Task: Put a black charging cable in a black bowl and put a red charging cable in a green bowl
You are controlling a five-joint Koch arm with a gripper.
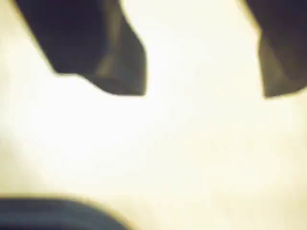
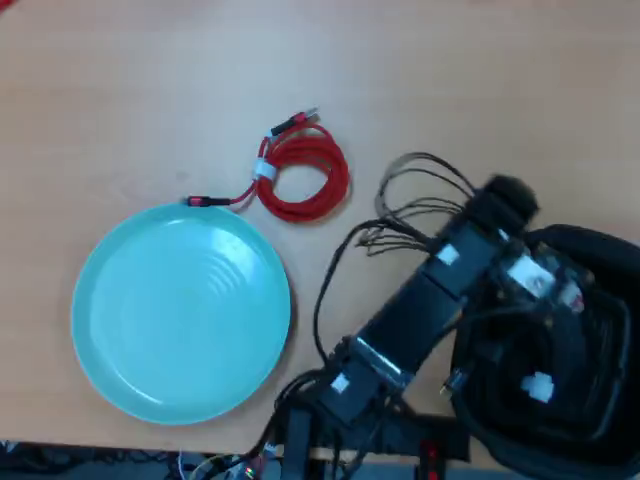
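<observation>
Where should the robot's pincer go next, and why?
Probably swing across toward the coiled red charging cable. In the overhead view it lies on the wooden table, just outside the pale mint-green round dish, while the arm sits over the deep black bowl. In the wrist view the pincer is open with nothing between its jaws, so it looks free to fetch.

The thin red charging cable [image 2: 305,178], wound in a small coil and bound by a white tie, lies on the table just above and to the right of the pale mint-green, shallow round bowl [image 2: 181,312] in the overhead view, one plug end reaching the dish's upper rim. The deep black bowl [image 2: 585,340] sits at lower right, largely covered by the arm; the black charging cable cannot be made out.
</observation>
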